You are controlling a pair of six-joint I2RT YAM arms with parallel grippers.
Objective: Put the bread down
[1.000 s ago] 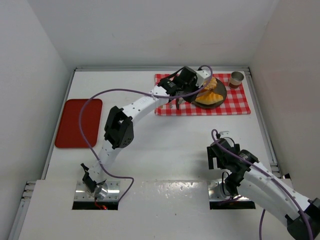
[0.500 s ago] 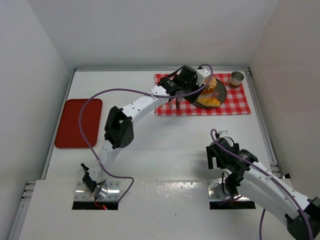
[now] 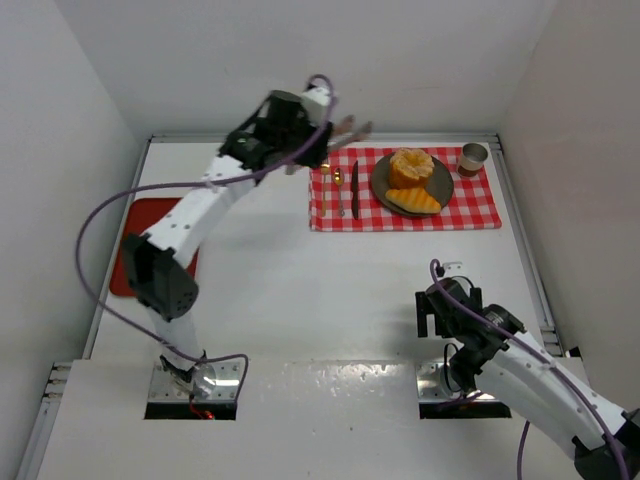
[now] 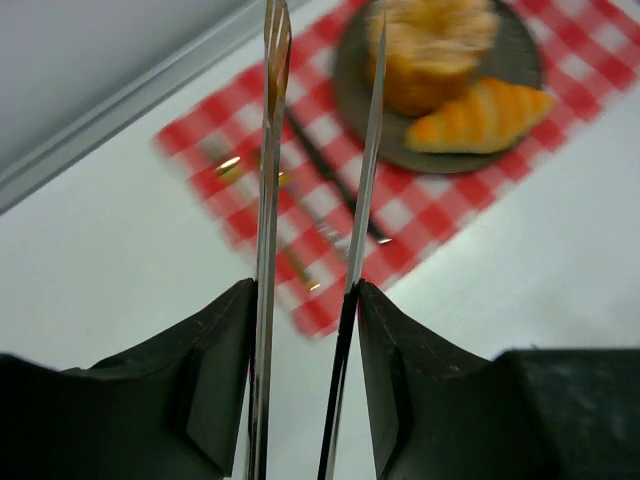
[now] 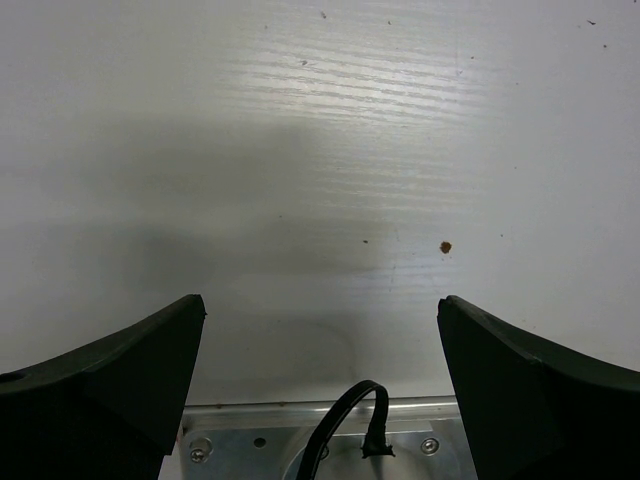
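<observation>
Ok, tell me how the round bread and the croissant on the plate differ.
The round bread is a tall, domed lump; the croissant is long, low and tapered. The round bread sits on the far half of the dark plate, the croissant along its near edge. Both are golden, on that plate.

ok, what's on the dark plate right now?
A round bun and a croissant, next to each other on the plate. Anything under the two breads is covered; nothing else shows on the bare rim.
</observation>
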